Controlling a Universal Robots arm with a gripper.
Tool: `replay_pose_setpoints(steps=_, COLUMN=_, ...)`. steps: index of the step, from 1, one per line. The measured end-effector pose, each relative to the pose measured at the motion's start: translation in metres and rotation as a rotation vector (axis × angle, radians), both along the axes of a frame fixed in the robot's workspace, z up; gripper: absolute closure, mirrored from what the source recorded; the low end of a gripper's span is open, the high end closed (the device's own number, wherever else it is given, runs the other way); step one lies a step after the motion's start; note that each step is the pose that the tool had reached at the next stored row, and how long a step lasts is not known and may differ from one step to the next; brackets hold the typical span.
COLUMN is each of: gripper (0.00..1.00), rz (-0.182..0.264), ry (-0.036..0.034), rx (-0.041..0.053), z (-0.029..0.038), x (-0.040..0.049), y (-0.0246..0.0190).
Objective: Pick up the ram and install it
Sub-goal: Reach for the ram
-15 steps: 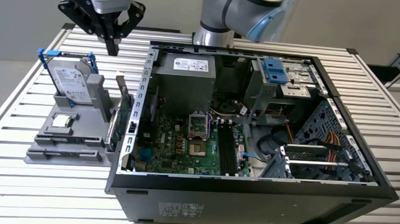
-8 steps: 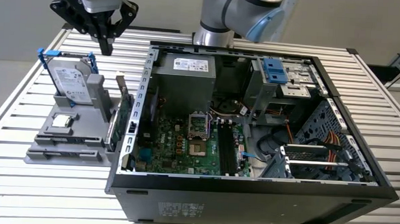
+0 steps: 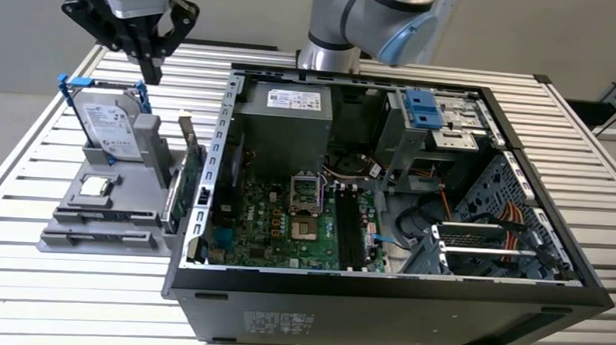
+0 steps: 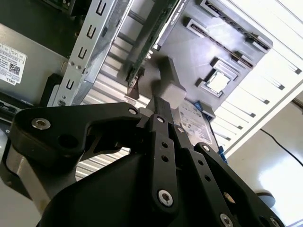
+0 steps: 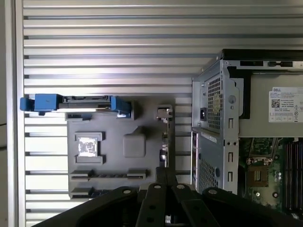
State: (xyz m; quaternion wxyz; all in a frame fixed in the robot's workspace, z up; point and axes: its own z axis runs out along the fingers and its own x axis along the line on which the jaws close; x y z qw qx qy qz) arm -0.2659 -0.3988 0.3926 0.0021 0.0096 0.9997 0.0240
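One black metal claw, fingers pinched together and gripping nothing, is hovering over the right part of a grey moulded plastic fixture tray. One dark flat ram stick is seemingly standing edge-up in the tray's near slot, kept upright for grasping.

In the first wrist view the ram was a thin dark stick standing on its long edge in a gray holder's slot, near the desk's edge at the exterior view's left.
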Motion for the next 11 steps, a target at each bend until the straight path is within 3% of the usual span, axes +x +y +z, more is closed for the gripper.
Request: replay_pose_setpoints(steps=11, gripper=1.0, rz=0.003, ry=0.0001, rx=0.0, z=0.0, x=-0.0164, y=0.0)
